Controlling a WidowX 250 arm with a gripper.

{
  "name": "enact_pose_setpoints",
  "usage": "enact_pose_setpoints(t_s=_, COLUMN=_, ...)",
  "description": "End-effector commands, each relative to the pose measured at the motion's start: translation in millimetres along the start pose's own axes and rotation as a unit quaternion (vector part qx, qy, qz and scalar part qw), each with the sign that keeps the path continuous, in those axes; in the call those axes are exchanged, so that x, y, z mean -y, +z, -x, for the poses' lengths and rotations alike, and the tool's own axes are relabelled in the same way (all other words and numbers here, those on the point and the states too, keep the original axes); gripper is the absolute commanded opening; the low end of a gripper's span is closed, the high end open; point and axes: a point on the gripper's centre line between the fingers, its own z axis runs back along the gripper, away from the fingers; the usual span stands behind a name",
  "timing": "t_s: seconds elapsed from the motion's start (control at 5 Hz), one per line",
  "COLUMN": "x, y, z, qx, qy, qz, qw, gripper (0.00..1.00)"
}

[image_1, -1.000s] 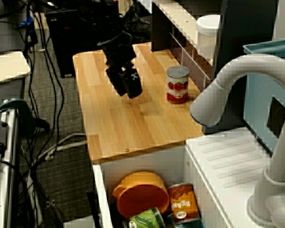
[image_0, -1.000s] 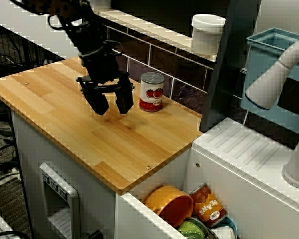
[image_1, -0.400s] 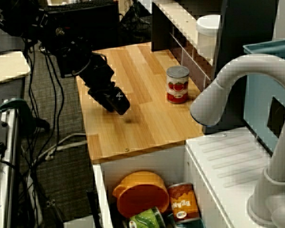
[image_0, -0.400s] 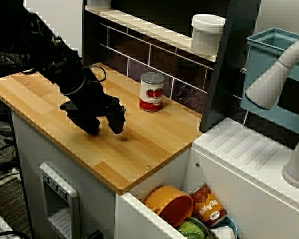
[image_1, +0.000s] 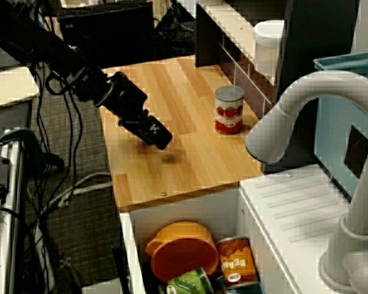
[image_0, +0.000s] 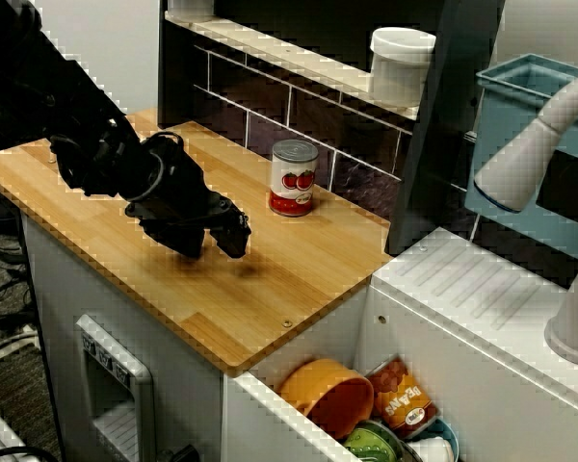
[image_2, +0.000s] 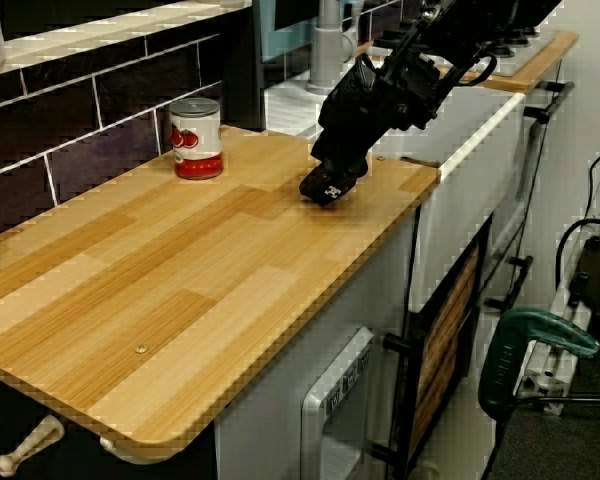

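My black gripper [image_0: 215, 239] hangs low and tilted over the middle of the wooden counter [image_0: 279, 289]. Its fingers stand apart with nothing between them. In the view from above, the gripper [image_1: 159, 138] points toward the counter's front half. In the low view from the counter's end, the gripper [image_2: 325, 189] hovers just over the wood near the edge. A tomato can [image_0: 294, 177] with a red and white label stands upright by the tiled wall, a hand's width beyond the gripper. The can [image_1: 229, 109] [image_2: 196, 138] is untouched.
An open drawer below the counter holds an orange bowl [image_0: 326, 395], an orange-labelled can [image_0: 405, 397] and other items. A white tub [image_0: 402, 64] sits on the shelf above. A white faucet [image_0: 535, 144] and a blue bin [image_0: 520, 96] stand to the right.
The arm swung from upright beside the can to low and slanted, coming in from the left. The gripper dropped toward the counter and drew a little away from the can, still open.
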Motion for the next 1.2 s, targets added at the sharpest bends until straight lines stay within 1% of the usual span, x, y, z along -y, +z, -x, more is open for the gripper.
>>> enact_pose_setpoints(t_s=0.0, x=17, y=-2.8, z=13.9, qx=-0.033, qy=-0.011, qz=0.000, qw=0.9994, gripper=1.00)
enact_pose_setpoints(t_s=0.2, x=21, y=-3.0, z=7.3, qx=-0.049, qy=-0.025, qz=0.000, qw=0.9985, gripper=1.00)
enact_pose_setpoints(t_s=0.4, x=28, y=-1.0, z=-2.3, qx=-0.076, qy=-0.048, qz=0.001, qw=0.9959, gripper=1.00)
enact_pose_setpoints(t_s=0.6, x=34, y=1.4, z=-13.1, qx=-0.118, qy=-0.091, qz=-0.004, qw=0.9889, gripper=1.00)
enact_pose_setpoints(t_s=0.8, x=36, y=1.0, z=-24.5, qx=-0.178, qy=-0.148, qz=-0.010, qw=0.9728, gripper=1.00)
enact_pose_setpoints(t_s=1.0, x=40, y=0.9, z=-35.7, qx=-0.225, qy=-0.212, qz=-0.027, qw=0.9507, gripper=1.00)
